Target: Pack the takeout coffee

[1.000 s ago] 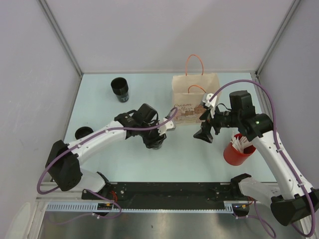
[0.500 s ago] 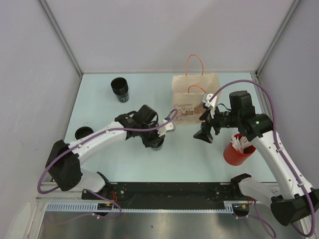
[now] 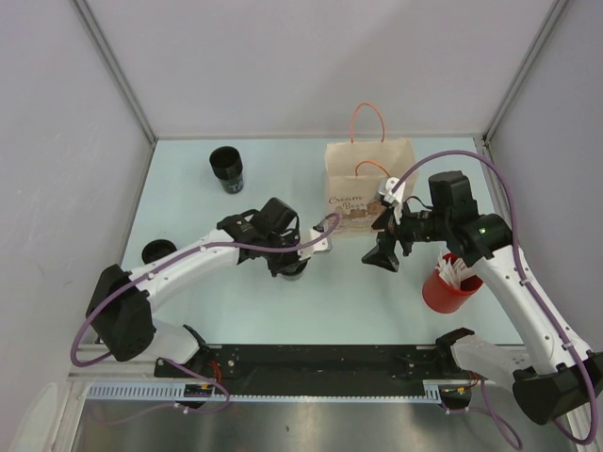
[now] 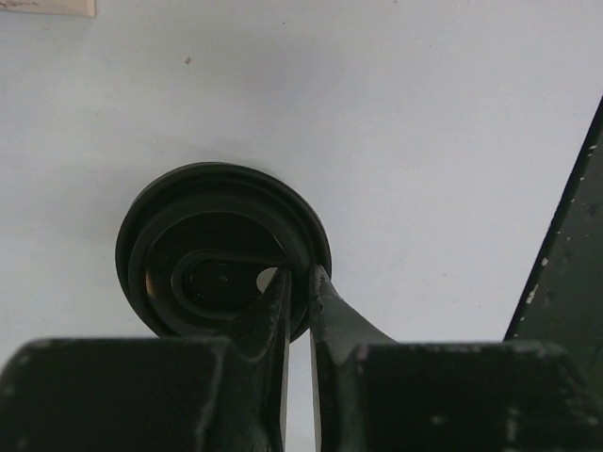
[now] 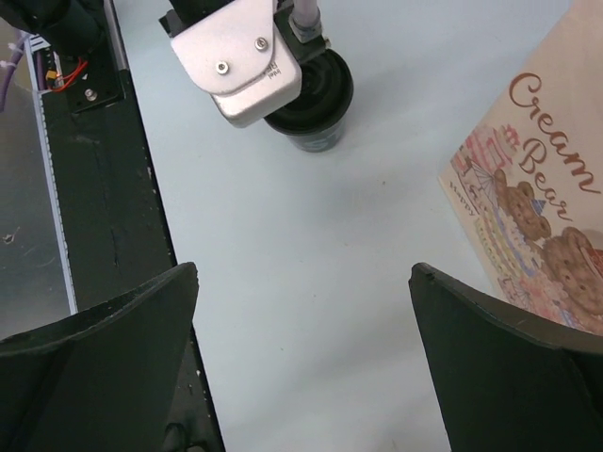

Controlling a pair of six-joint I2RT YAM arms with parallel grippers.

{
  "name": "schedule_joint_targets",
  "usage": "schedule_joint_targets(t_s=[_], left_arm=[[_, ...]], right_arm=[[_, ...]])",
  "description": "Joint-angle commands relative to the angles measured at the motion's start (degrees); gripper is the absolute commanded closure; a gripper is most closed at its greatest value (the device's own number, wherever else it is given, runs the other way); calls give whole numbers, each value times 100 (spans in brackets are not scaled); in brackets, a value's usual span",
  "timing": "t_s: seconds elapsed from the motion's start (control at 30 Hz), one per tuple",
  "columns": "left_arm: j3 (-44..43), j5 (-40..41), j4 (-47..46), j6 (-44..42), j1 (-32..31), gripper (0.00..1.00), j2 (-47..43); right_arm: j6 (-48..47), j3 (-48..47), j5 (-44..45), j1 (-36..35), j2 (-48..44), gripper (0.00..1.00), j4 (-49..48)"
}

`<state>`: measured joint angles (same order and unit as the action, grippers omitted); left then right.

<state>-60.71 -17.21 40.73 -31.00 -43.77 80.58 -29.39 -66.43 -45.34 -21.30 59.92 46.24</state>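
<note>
Your left gripper (image 4: 300, 278) pinches the cup (image 4: 221, 247) rim, narrow. Right gripper (image 5: 303, 275) gapes wide near the bag (image 3: 369, 188); red tub (image 3: 441, 294) at far right.

From above, the left gripper (image 3: 298, 264) hides most of the black coffee cup (image 3: 294, 275). In the right wrist view, its grey plate (image 5: 240, 56) covers part of the cup's rim, and the paper bag (image 5: 537, 226) runs off the right edge. The white contents (image 3: 462, 271) of the red cup (image 3: 439, 296) are too small to identify.
</note>
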Motion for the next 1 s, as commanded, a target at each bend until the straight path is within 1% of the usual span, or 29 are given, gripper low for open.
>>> schedule_joint_targets(t_s=[0.0, 0.03, 0.17, 0.33, 0.43, 0.47, 0.5, 0.6, 0.63, 0.77, 0.97], left_arm=[[-283, 218, 102, -844, -18, 92, -174], [-292, 244, 84, -959, -18, 96, -200], [-293, 280, 14, -1433, -18, 100, -349], [-284, -106, 110, -1909, -18, 100, -604], [-275, -721, 374, -2409, -18, 99, -832], [-240, -1088, 409, -2523, -18, 98, -903], [-188, -1204, 462, -2768, -18, 98, -1042], [-248, -1564, 804, -3165, -18, 96, -983], [-249, -1601, 1014, -3288, -18, 95, -948], [-117, -1785, 1226, -3946, -18, 96, -947], [-3, -1865, 1560, -4510, -26, 99, -860]], right_arm=[[135, -1, -1, -225, 99, 0, -256], [144, -1, 8, -252, 107, 0, -264], [135, -1, 17, -234, 90, 0, -247], [135, -1, -71, -121, 72, 0, -256], [135, -1, -185, 11, 55, 0, -247], [135, -1, -203, 38, 63, 0, -247], [135, 8, -229, 73, 64, 0, -238], [135, -1, -291, 170, 72, 0, -229], [135, 8, -308, 187, 72, 0, -212], [144, 16, -370, 302, 81, 0, -212], [170, 131, -361, 416, 37, 0, -335]])
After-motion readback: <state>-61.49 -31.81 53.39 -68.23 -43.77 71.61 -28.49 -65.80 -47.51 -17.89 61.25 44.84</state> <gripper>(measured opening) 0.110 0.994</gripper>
